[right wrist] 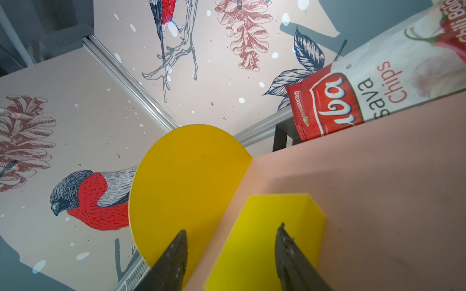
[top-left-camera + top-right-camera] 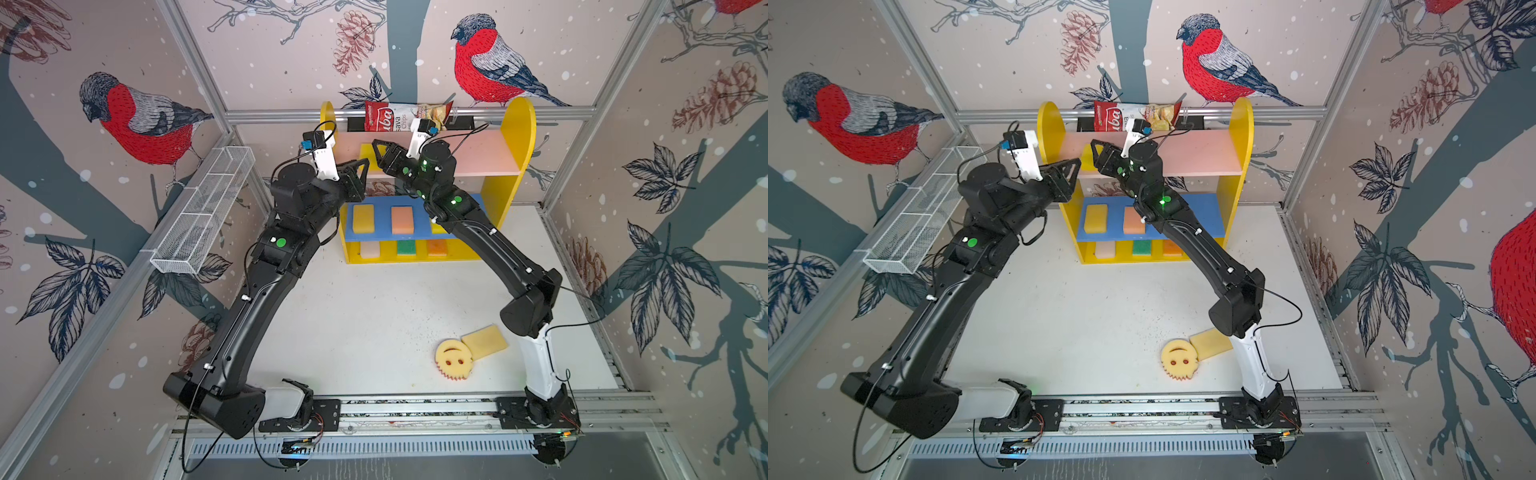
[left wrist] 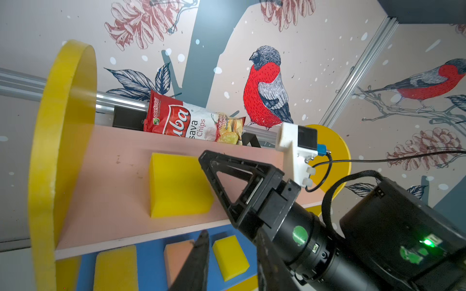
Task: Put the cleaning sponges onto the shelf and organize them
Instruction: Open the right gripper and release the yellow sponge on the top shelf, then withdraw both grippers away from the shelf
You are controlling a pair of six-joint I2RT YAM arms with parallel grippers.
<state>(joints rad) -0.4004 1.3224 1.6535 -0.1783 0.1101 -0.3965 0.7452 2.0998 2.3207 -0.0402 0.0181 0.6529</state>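
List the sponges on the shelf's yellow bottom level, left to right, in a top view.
pale cream rectangular foam sponge → green rectangular foam sponge → orange rectangular foam sponge

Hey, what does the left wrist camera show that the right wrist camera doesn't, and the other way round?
Only the left wrist view: the blue middle board with a peach sponge between two yellow sponges, and the shelf's far side panel. Only the right wrist view: a corner of the white wire rack. Both: the top yellow sponge lying on the pink board, the chips bag behind it, the near side panel, and the right tool, open, tips close to that sponge.
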